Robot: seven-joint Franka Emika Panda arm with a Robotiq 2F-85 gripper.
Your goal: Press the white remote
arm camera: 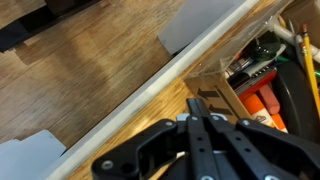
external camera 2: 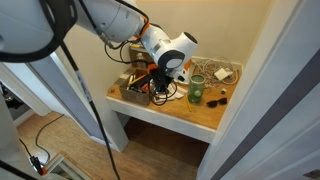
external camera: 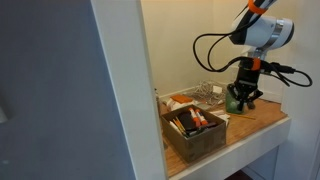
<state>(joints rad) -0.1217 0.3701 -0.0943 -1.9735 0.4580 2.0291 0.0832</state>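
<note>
My gripper (arm camera: 198,104) is shut and empty, its fingertips pressed together. In the wrist view it hangs over the wooden table beside a corner of the brown cardboard box (arm camera: 214,92). The box holds black oblong items (arm camera: 290,95) and an orange-red item (arm camera: 263,103). In the second exterior view the gripper (external camera: 244,97) (external camera 2: 161,88) is between the box (external camera: 196,137) (external camera 2: 132,92) and a green jar (external camera 2: 196,92). A slim whitish piece in the box (external camera: 182,111) may be the white remote. I cannot pick it out in the wrist view.
A tangle of white cables lies at the back of the wooden table (external camera: 262,119) (external camera 2: 192,113). Small black items (external camera 2: 216,97) lie by the green jar (external camera: 232,101). Walls close the alcove on three sides. The table's front edge (arm camera: 140,95) is a shallow white lip.
</note>
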